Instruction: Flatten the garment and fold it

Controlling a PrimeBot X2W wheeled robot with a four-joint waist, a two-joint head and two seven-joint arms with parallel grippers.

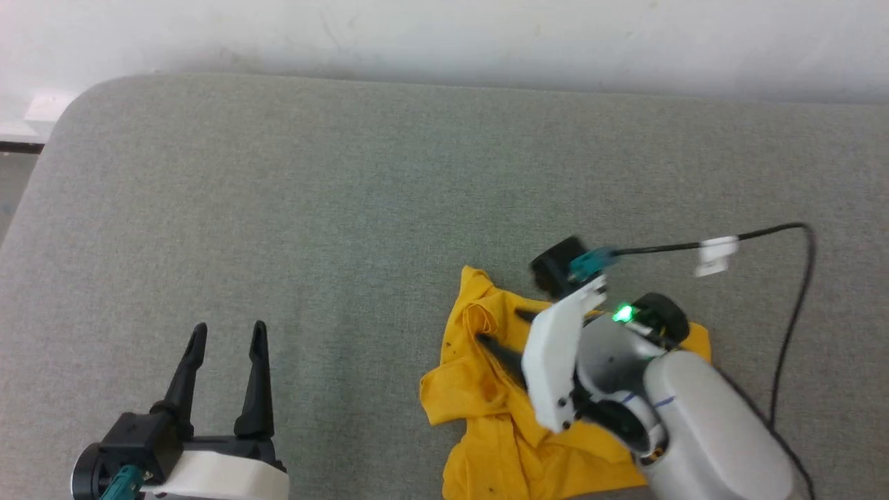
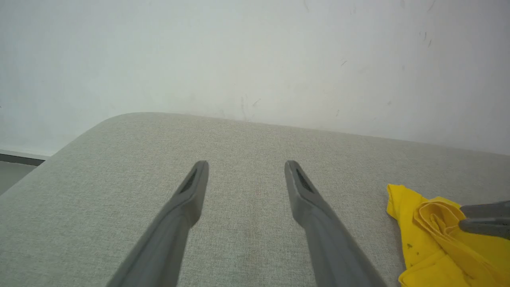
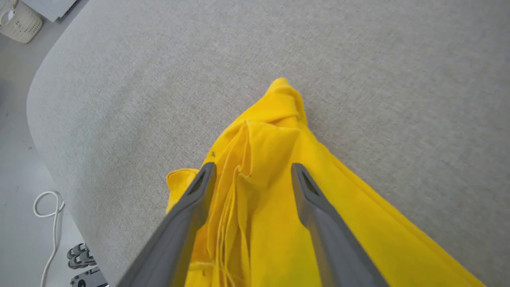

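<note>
Garment (image 1: 486, 423) looking light, soft and limp. Likely sagging and bunching when lifted, and slipping out of loose pinch. Judging best hold to be single-layer edge, at hem corner or shoulder seam, not thick bundle. Lying crumpled, bright yellow, folds piling up, plain side with tiny dark specks facing up. Resting on grey padded surface (image 1: 278, 208), right of centre, toward near edge.

Right gripper (image 3: 253, 171) hovering over crumple, fingers spreading wide, cloth lying between them, nothing pinched. Left gripper (image 1: 229, 330) hanging well apart to left, jaws wide, carrying nothing.

no text or label is legible.
</note>
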